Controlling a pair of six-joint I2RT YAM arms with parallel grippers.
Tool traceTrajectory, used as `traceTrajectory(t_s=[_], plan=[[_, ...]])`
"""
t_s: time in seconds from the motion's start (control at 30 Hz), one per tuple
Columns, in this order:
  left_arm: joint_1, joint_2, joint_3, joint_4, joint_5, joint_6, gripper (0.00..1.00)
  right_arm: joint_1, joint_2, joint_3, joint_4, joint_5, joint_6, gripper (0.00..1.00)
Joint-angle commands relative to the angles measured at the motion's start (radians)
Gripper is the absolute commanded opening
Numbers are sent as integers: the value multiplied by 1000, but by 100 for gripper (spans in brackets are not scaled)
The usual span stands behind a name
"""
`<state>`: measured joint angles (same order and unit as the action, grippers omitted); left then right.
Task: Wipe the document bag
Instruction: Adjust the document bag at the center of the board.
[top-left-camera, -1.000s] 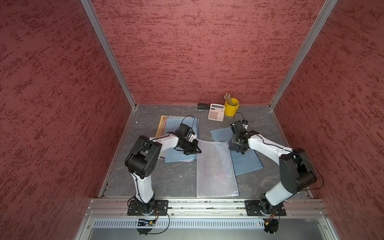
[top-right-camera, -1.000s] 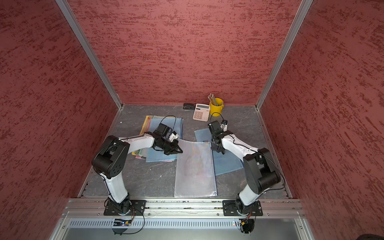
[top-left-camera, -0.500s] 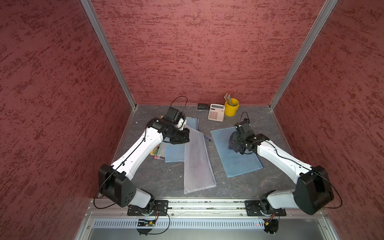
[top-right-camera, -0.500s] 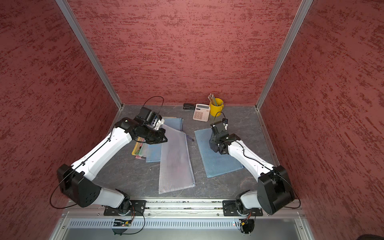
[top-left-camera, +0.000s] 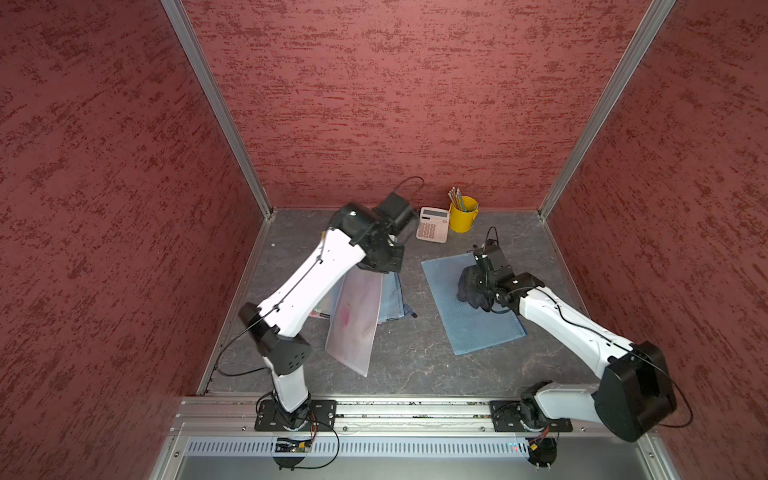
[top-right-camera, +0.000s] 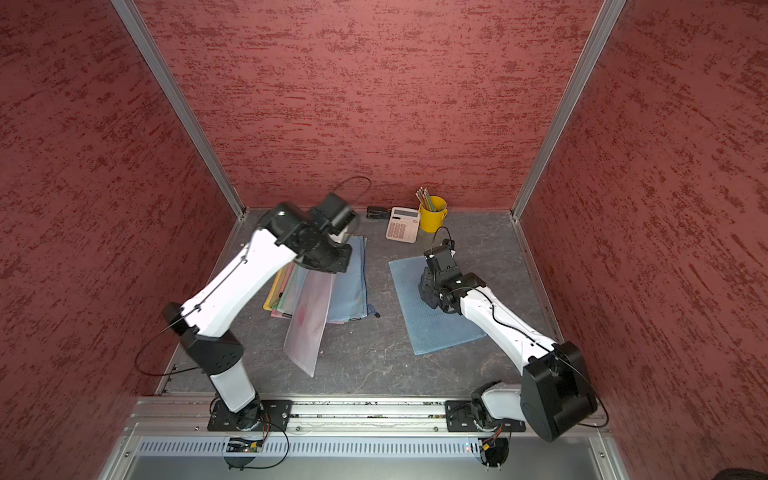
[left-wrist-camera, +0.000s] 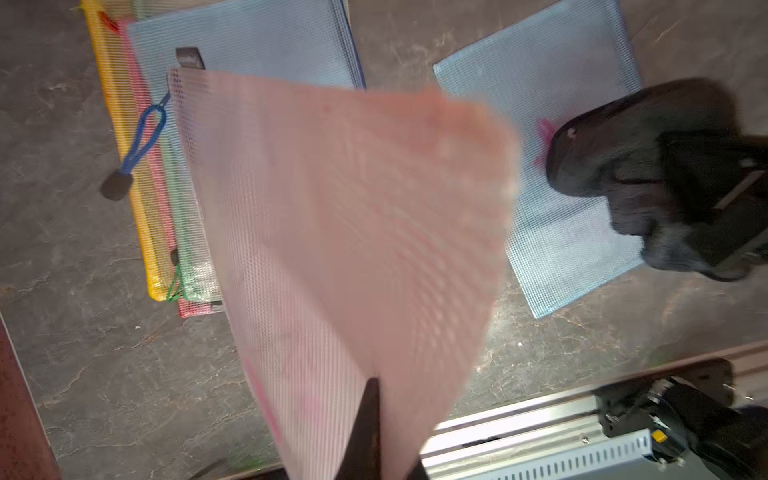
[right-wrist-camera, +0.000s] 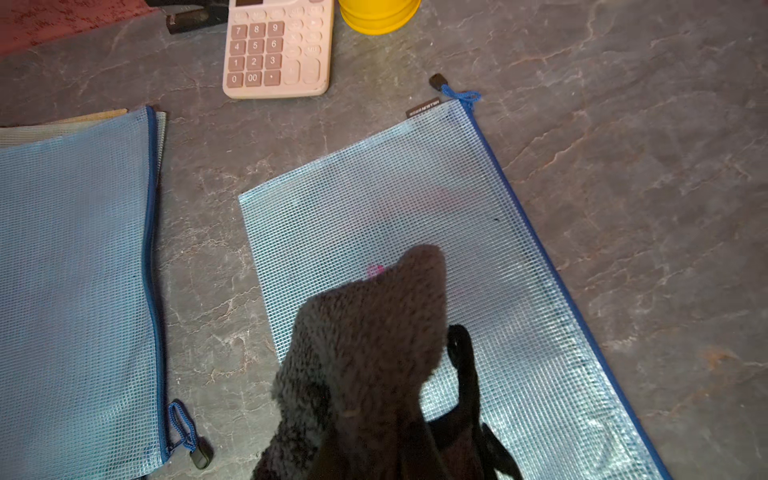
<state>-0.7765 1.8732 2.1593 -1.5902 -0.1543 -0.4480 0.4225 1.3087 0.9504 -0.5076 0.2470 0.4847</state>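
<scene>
At the back of the desk (top-left-camera: 415, 361) a pink calculator (top-left-camera: 433, 224) lies just beside a yellow cup (top-left-camera: 462, 219) of pencils, with a black stapler (top-right-camera: 377, 213) on the calculator's other side, close to the back wall. On the robot's left a stack of mesh bags (top-right-camera: 349, 282) lies flat, a blue one on top and yellow, red and green edges showing beneath it.

The left hand (top-left-camera: 380, 266) is raised above that stack and closed on one edge of a pink document bag (top-left-camera: 355, 320). The bag hangs slanted from the grip, and in both top views it covers part of the stack. Its lowest corner reaches towards the front rail, and it may be touching the desk there, though its blurred edge in the left wrist view leaves that unsure. It is translucent, with a fine mesh and a faint reddish smear near its middle.

The blue document bag (top-left-camera: 478, 328) lies flat on the desk on the robot's right, well apart from the stack and turned at an angle to the walls. A dark blue zip runs along one long side, ending in a blue cord pull. The right hand (top-left-camera: 484, 286) is clamped on a dark fuzzy cloth (right-wrist-camera: 365, 353), which is held above the bag's middle. A small pink mark (right-wrist-camera: 375, 271) shows on the mesh at the cloth's edge
</scene>
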Motion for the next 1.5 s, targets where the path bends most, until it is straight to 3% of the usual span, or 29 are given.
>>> traceTrajectory(t_s=[0.0, 0.27, 0.33, 0.47, 0.53, 0.6, 0.77, 0.9, 1.1, 1.47], plan=[[-74, 146, 33, -111, -70, -107, 0, -21, -57, -3, 14, 27, -23, 0], [-94, 261, -40, 290, 184, -173, 0, -63, -120, -1, -29, 58, -38, 0], [-76, 258, -100, 435, 288, -199, 40, -67, -123, 12, -46, 77, -45, 0], [-57, 229, -139, 584, 359, -174, 70, -70, -122, 36, -71, 92, -56, 0], [-28, 193, -146, 604, 373, -135, 77, -70, -112, 60, -85, 87, -66, 0], [24, 143, -185, 617, 382, -104, 77, -69, -101, 83, -91, 67, -79, 0], [243, -48, -518, 768, 490, -42, 71, 11, -51, 145, -91, 9, -94, 0], [365, -72, -647, 788, 536, 98, 68, 127, 30, 168, -84, 0, -57, 0], [425, 6, -694, 806, 545, 222, 69, 248, 137, 129, -2, -63, -29, 0], [448, 140, -729, 858, 567, 321, 72, 272, 300, 103, 58, -96, 6, 0]])
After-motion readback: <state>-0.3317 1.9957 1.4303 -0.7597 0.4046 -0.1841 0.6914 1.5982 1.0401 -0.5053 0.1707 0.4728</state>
